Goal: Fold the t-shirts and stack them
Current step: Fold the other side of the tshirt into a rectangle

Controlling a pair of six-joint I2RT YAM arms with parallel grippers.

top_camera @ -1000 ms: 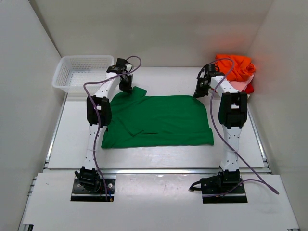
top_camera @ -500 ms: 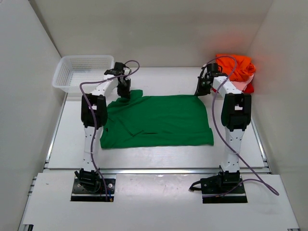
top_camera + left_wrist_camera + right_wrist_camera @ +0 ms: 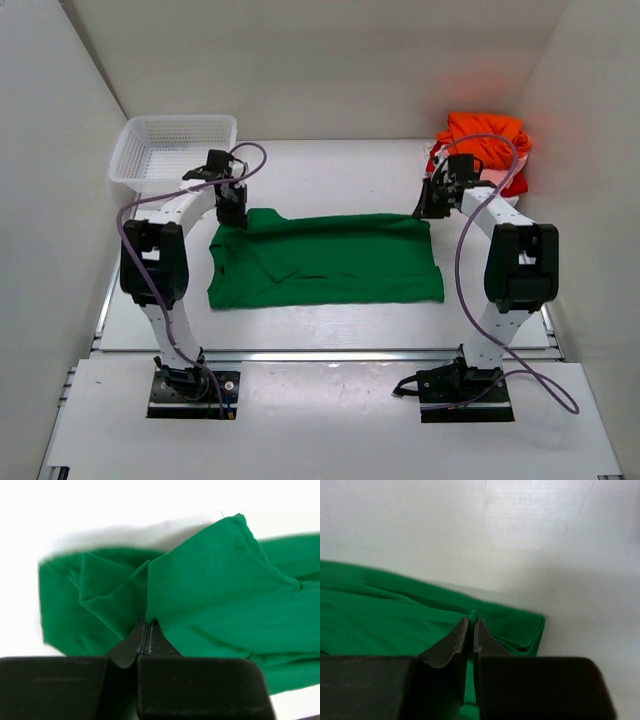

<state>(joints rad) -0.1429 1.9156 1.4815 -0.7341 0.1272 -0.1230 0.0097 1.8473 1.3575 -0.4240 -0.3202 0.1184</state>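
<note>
Pressed together on cloth, both pairs of jaws are gripping the far edge of the green t-shirt [image 3: 330, 262]. Your left gripper [image 3: 146, 622] is pinching a bunched fold at the far left corner, beside the sleeve. Your right gripper [image 3: 471, 622] is pinching the far right corner, with a small nub of green poking out between its tips.

The shirt is lying spread on the table [image 3: 330, 165] with its long axis running left to right, spanning the gap between your two grippers. From both sets of jaws the body of the shirt is stretching toward the arm bases, so its free near edge is lying flat, well apart from either grip. Each arm is sitting over its own corner, and neither is nearer to the other's.

You are probably looking at a lengthwise fold: the held edge should be travelling toward you, over the body and onto the near edge. Both corners should be moving level, or the fold will be skewing. From the top view you cannot tell how far the held edge is sitting above the table.

The orange t-shirt [image 3: 487, 138] is waiting in a heap in the far right corner, just beyond your right gripper, with pink and red cloth showing under it. The white mesh basket [image 3: 180, 120] is sitting in the far left corner, near your left gripper.
</note>
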